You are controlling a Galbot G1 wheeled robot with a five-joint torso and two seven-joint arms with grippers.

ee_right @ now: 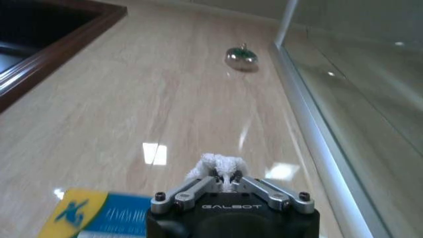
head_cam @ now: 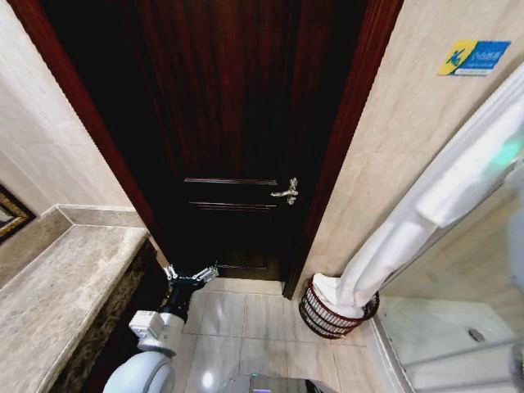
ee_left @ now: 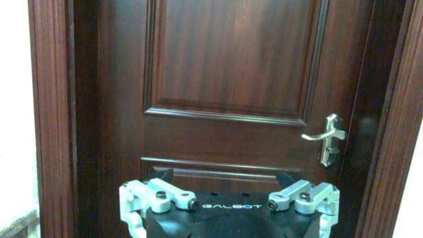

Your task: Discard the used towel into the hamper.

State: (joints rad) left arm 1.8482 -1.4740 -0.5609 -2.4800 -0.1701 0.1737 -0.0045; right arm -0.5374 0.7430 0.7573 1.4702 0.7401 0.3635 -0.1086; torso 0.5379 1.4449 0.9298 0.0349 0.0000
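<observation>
Left tool [head_cam: 191, 276] hangs low over the tiled floor [head_cam: 237, 327] beside the front edge of a marble counter [head_cam: 57, 295], its fingers spread wide and gripping nothing; in the left wrist view the same tool [ee_left: 225, 186] faces a dark wooden door [ee_left: 225, 64] with a silver lever handle [ee_left: 327, 136]. At centre in the head view, that door [head_cam: 237, 123] stands shut in its reddish frame, the handle [head_cam: 287, 193] at its right side. Farther right, the hamper [head_cam: 327, 315] sits on the floor in the corner where the beige wall [head_cam: 401, 147] meets the shower's glass partition [head_cam: 458, 262], just beside the door frame. A white towel [head_cam: 409, 221] drapes in a long diagonal from the upper right down into the hamper, its lower end bunched inside the rim. Right tool [ee_right: 228, 184], seen from its own wrist camera, is pinched closed on a tuft of the towel [ee_right: 218, 163], pointing along the wall above a blue and yellow sign [ee_right: 99, 215].
</observation>
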